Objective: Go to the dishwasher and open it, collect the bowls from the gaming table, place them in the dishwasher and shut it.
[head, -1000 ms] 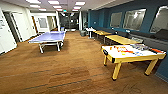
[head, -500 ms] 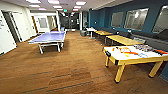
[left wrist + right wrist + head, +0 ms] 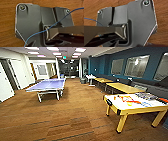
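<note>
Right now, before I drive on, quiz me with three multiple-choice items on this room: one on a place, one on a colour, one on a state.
1. Where is the gaming table in the head view?
A. Far left by the doors
B. Near right
C. Centre, far back

2. What colour is the top of the ping-pong table?
A. Green
B. Red
C. Blue-purple

3. How does the gaming table stand?
A. Upright on its legs, with things on top
B. Tipped on its side
C. Folded against the wall

Answers: 1 B, it stands at the right, close to the camera. 2 C, its top reads blue-purple. 3 A, its yellow legs rest on the wooden floor and coloured items lie on its white top.
</note>
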Controlling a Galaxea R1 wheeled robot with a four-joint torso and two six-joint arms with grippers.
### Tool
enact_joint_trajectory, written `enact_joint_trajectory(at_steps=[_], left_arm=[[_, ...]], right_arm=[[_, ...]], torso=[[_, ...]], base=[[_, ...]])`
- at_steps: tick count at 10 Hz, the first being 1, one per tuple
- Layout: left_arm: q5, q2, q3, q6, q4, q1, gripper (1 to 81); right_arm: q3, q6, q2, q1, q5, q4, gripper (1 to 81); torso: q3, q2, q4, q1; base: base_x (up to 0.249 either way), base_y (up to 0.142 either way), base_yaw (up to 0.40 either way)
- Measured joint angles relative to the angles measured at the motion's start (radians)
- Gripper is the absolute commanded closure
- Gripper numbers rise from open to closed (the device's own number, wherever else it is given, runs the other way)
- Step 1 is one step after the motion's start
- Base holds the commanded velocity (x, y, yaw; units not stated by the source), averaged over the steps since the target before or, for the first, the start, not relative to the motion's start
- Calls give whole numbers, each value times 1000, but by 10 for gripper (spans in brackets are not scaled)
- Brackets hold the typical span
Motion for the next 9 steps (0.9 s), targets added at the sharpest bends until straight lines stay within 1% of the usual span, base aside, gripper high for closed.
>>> enact_joint_trajectory(at_steps=[9], left_arm=[[-1, 3, 0, 0, 0, -1, 10]], right_arm=[[0, 0, 0, 0, 2, 0, 10]], torso=[[0, 0, 0, 1]], base=[[185, 0, 0]])
